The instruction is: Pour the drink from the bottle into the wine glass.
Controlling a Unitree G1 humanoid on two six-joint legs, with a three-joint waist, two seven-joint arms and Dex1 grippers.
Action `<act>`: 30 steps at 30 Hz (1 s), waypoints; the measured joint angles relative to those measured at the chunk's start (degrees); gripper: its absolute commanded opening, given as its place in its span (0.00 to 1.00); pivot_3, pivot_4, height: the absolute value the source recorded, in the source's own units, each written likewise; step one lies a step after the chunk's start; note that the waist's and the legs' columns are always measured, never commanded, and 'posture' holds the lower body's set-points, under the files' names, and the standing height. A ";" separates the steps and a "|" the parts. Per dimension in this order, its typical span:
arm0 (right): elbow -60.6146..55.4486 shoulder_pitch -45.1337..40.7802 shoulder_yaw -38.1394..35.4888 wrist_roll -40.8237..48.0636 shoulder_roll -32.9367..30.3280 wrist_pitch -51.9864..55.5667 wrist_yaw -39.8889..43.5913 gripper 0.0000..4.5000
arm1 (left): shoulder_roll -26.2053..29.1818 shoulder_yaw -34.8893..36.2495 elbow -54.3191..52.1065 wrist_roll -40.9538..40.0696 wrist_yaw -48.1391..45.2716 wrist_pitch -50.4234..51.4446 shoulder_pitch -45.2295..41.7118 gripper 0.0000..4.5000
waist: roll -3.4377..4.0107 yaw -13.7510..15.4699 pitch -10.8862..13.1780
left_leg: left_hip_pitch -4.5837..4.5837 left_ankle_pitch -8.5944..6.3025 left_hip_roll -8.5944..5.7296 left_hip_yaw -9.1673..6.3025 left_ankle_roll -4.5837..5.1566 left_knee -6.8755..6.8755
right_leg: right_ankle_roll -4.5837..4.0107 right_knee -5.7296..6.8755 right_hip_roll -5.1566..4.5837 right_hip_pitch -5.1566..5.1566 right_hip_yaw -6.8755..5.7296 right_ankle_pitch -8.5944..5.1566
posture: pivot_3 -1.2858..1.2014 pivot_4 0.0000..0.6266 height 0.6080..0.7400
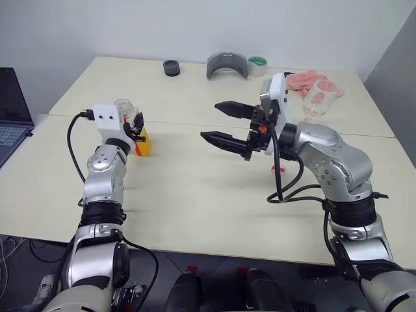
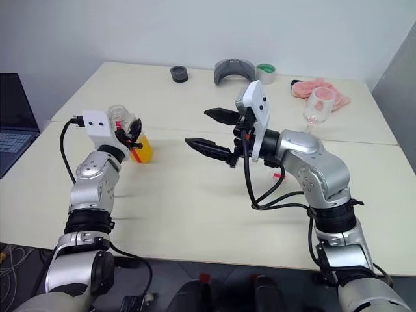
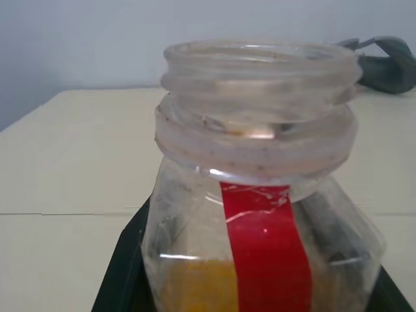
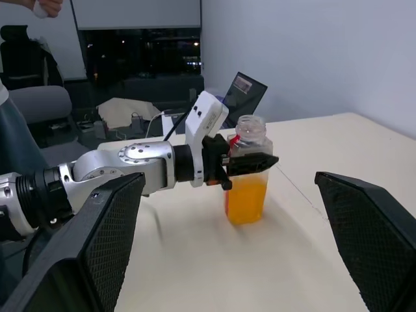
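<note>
The bottle (image 1: pixel 130 123) has no cap on its neck, and the orange drink (image 1: pixel 143 145) fills its lower part. My left gripper (image 1: pixel 137 129) is shut on the bottle's body, holding it upright at the table's left side. The left wrist view shows the open neck and red label strip of the bottle (image 3: pixel 260 162). My right gripper (image 1: pixel 209 120) hangs open over the table's middle, pointing towards the bottle with nothing between its fingers (image 4: pixel 110 227). The wine glass (image 1: pixel 318 97) stands far right behind the right arm, looking empty.
A pink cloth (image 1: pixel 305 79) lies behind the glass. At the table's far edge sit a black round thing (image 1: pixel 171 67), a grey curved piece (image 1: pixel 227 65) and a green tape roll (image 1: pixel 257 64). A laptop (image 1: pixel 10 110) is at the left. A small red thing (image 1: pixel 278 170) lies under the right arm.
</note>
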 measured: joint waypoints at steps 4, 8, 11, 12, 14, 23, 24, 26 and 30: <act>-0.02 0.04 0.03 0.06 0.66 0.18 -0.41 0.99 | 0.02 0.04 4.04 0.30 -0.65 -4.16 -1.44 0.40 | 0.00 -0.02 0.00 | 0.00 0.00 -0.01 0.01 0.00 0.00 | 0.00 0.00 0.00 0.00 0.00 0.00 | 0.52 0.24 1.00; -0.09 0.74 0.03 0.06 0.78 0.62 -1.28 0.99 | 0.03 0.06 7.10 0.60 -0.69 -6.33 -1.51 0.40 | 0.00 -0.07 0.00 | 0.00 0.00 0.00 0.00 0.00 0.00 | 0.00 0.02 0.00 -0.01 0.00 0.00 | 0.52 0.24 1.00; -0.17 1.12 0.03 0.10 0.91 1.26 -1.47 1.00 | -0.05 0.09 7.06 0.47 -0.84 -6.84 -1.14 0.51 | 0.00 -0.11 0.00 | 0.03 0.00 0.00 0.03 0.00 0.00 | 0.00 0.05 0.00 -0.01 0.02 0.00 | 0.52 0.24 1.00; -0.17 1.12 0.02 0.12 0.94 1.35 -1.52 1.00 | -0.08 0.11 7.02 0.43 -0.84 -6.90 -1.07 0.55 | 0.00 -0.12 0.00 | 0.03 0.00 0.00 0.03 0.00 0.00 | 0.00 0.04 0.00 0.00 0.02 0.00 | 0.52 0.24 1.00; -0.20 1.12 0.01 0.15 1.31 1.62 -2.01 1.00 | -0.39 0.51 6.13 -0.07 -0.90 -6.93 -0.33 0.63 | 0.00 -0.14 -0.01 | 0.06 0.00 0.00 0.05 0.00 0.00 | 0.00 0.06 0.01 0.00 0.03 0.00 | 0.52 0.24 1.00; -0.69 2.16 0.12 0.08 1.68 1.63 -2.40 1.00 | -1.46 1.60 -2.67 -2.31 -0.13 0.70 7.05 0.99 | -0.01 -0.18 -0.01 | 0.05 0.00 0.04 0.00 0.00 0.00 | -0.01 0.08 0.00 0.00 0.02 0.00 | 0.52 0.24 1.00; -0.77 2.17 0.14 0.08 1.74 1.63 -2.40 1.00 | -1.47 1.65 -4.57 -2.39 0.19 1.70 7.72 0.99 | -0.01 -0.17 -0.01 | 0.05 0.00 0.05 0.01 0.00 0.01 | -0.01 0.07 0.00 0.00 0.02 0.00 | 0.52 0.24 1.00; -0.86 2.26 0.15 0.08 1.74 1.63 -2.41 1.00 | -1.72 1.69 -7.87 -2.60 0.83 3.34 9.31 0.99 | -0.01 -0.19 -0.02 | 0.06 0.00 0.04 0.02 0.00 0.00 | -0.01 0.07 -0.01 0.00 0.04 0.01 | 0.52 0.24 1.00; -1.39 4.22 0.20 0.04 1.34 1.65 -2.45 1.00 | -3.16 1.65 -17.35 -2.94 2.51 8.68 15.76 0.99 | -0.01 -0.21 -0.02 | 0.06 0.00 0.06 0.01 0.00 0.00 | -0.01 0.06 -0.04 0.01 0.04 0.01 | 0.52 0.24 1.00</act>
